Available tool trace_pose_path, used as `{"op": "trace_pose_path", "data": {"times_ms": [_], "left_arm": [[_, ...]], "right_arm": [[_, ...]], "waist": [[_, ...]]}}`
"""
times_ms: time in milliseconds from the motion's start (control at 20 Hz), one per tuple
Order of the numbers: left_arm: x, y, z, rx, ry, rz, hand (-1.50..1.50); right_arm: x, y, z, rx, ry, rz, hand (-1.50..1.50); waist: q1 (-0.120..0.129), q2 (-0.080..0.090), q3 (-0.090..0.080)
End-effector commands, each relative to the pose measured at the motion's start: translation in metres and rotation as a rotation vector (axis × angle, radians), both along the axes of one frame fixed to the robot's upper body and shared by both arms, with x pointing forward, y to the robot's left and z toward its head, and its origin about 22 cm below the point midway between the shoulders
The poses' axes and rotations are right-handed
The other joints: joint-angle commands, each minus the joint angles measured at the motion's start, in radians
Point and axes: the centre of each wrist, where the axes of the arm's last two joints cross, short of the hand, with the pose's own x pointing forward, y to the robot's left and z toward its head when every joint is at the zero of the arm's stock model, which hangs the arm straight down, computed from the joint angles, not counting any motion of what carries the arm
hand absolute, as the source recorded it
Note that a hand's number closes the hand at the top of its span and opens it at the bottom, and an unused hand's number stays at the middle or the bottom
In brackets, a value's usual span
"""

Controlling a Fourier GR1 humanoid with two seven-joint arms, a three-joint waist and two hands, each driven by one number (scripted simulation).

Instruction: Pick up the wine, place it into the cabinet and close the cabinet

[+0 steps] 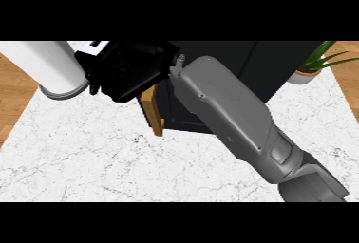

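One dark cabinet [270, 64] stands on one marble counter [84, 152], beside one potted plant [314, 60] and one white cylinder [51, 66]. One grey forearm [235, 116] and one black hand [126, 71] show.

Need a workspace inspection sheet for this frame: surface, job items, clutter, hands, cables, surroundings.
Surface: white veined marble counter.
Job's things: black cabinet at back centre, its door standing out at the left front with a wooden edge showing; wine not visible, possibly hidden by the hand.
Clutter: white cylinder at back left; potted plant at back right.
Hands: right hand up at the cabinet's left front, above the door; its grip cannot be told. Left hand not in view.
Cables: nothing seen.
Surroundings: wooden floor beyond both sides of the counter.
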Motion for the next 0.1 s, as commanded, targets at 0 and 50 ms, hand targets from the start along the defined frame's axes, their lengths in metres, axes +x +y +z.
{"op": "trace_pose_path", "data": {"times_ms": [0, 50], "left_arm": [[0.0031, 0.0028, 0.0015, 0.009, -0.027, -0.022, -1.50], [0.0056, -0.0050, 0.0026, -0.011, -0.039, -0.041, -1.50]], "right_arm": [[0.0406, -0.0737, 0.0130, 0.068, -0.003, -0.343, 1.50], [0.0412, -0.0772, 0.0106, 0.075, -0.003, -0.353, 1.50]], "waist": [[-0.032, 0.039, 0.026], [-0.029, 0.037, 0.028]]}}
